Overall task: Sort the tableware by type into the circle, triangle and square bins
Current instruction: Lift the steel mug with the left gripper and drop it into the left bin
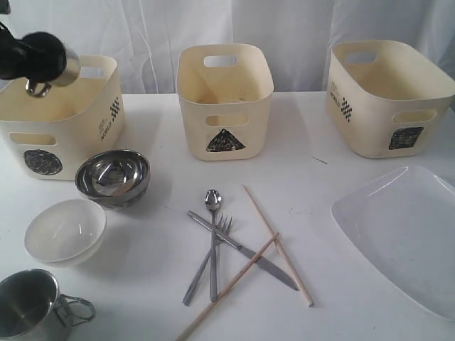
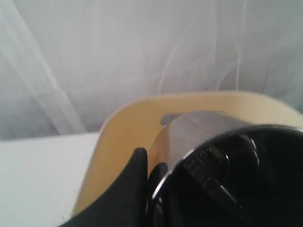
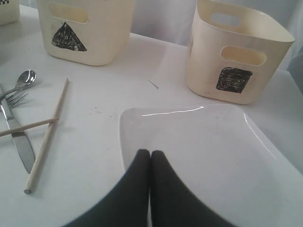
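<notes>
My left gripper (image 1: 48,57) (image 2: 150,163) is shut on the rim of a steel mug (image 1: 68,66) (image 2: 213,142) and holds it in the air above the circle bin (image 1: 71,121) (image 2: 123,142). A second steel mug (image 1: 28,304), a white bowl (image 1: 65,231) and a steel bowl (image 1: 112,176) stand on the left of the table. The spoon (image 1: 212,241), fork (image 1: 206,259), knife (image 1: 245,250) and two crossed chopsticks (image 1: 277,245) lie in the middle. Over the near edge of the white plate (image 1: 405,234) (image 3: 199,142) my right gripper (image 3: 150,153) is shut and empty.
The triangle bin (image 1: 224,106) (image 3: 90,28) stands at the back centre and the square bin (image 1: 387,99) (image 3: 236,56) at the back right. A white curtain hangs behind the table.
</notes>
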You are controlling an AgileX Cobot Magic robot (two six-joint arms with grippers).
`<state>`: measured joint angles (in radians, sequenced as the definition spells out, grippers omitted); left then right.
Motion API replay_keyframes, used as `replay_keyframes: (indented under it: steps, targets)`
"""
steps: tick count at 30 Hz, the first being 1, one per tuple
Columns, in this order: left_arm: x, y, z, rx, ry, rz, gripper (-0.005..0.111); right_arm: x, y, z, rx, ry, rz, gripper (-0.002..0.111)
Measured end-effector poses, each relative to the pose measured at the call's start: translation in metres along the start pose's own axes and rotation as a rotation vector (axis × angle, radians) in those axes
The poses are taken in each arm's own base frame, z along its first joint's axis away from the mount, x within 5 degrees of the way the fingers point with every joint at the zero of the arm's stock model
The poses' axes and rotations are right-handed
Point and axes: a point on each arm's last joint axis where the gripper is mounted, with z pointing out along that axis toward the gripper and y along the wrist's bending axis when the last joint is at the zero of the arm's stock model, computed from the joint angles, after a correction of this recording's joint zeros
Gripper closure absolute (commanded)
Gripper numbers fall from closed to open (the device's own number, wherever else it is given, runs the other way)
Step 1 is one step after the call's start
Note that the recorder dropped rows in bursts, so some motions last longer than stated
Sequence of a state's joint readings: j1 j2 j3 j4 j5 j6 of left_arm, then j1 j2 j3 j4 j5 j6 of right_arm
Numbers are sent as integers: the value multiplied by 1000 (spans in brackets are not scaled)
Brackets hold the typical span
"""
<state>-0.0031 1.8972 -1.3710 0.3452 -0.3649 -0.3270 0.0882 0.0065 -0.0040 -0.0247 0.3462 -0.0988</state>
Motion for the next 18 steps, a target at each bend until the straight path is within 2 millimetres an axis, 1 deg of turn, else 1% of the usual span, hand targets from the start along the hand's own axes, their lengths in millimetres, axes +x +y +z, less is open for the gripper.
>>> replay_keyframes:
  steps: [2,4,6,8,12,16,18]
  targets:
    - [6,-2,12,-9,83,-11,76,0,0,0,0,0,0,108]
    - [4,-5,14,-20,142,-13,66,0,0,0,0,0,0,108]
    - [-1,-8,13,-32,187,-11,61,0,0,0,0,0,0,108]
    - [-8,-13,10,-45,233,-4,61,0,0,0,0,0,0,108]
    - [-27,-18,-8,-79,330,35,61,0,0,0,0,0,0,108]
    - [-46,-23,-36,-49,433,148,61,0,0,0,0,0,0,108]
    - [-55,-24,-51,-11,481,155,61,0,0,0,0,0,0,108]
